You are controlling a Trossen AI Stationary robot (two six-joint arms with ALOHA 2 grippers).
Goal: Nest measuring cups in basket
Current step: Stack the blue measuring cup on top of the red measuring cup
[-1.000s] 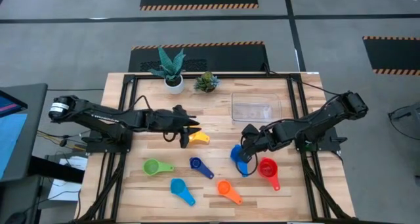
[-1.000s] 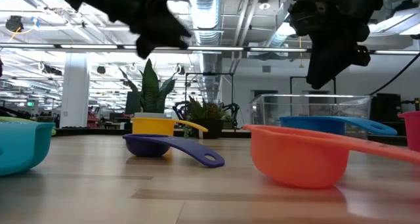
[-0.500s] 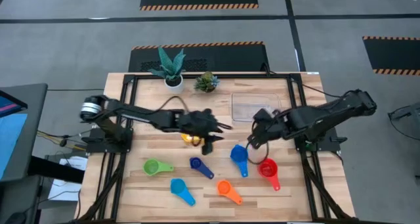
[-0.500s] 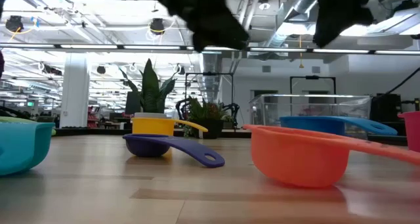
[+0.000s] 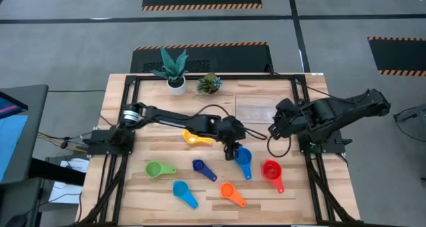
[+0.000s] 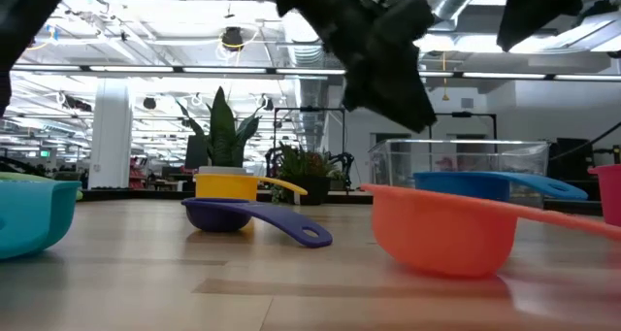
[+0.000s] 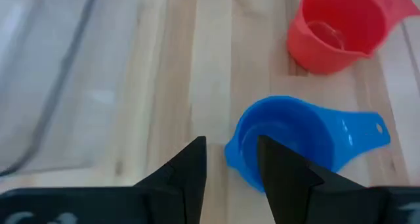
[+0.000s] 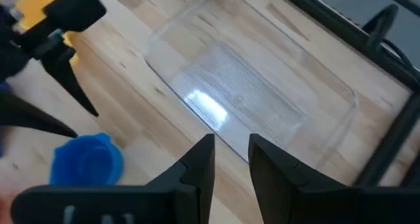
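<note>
Nearest the table's front edge we see the orange cup (image 5: 228, 192) and a light blue cup (image 5: 182, 190) lying on the wood. Behind them sit the green cup (image 5: 155, 169), dark blue cup (image 5: 199, 166) and red cup (image 5: 271, 170), all apart from one another. Toward mid-table our left gripper (image 5: 231, 149) hangs beside the blue cup (image 5: 242, 160), its fingers (image 7: 279, 178) parted with nothing between them, the cup's rim just past one fingertip. The yellow cup (image 5: 192, 138) lies by that arm. Our right gripper (image 5: 274, 128) hovers beside the basket (image 5: 258, 107), fingers slightly apart and holding nothing. The basket stands empty near the back right corner; two potted plants (image 5: 174, 68) line the back edge.
</note>
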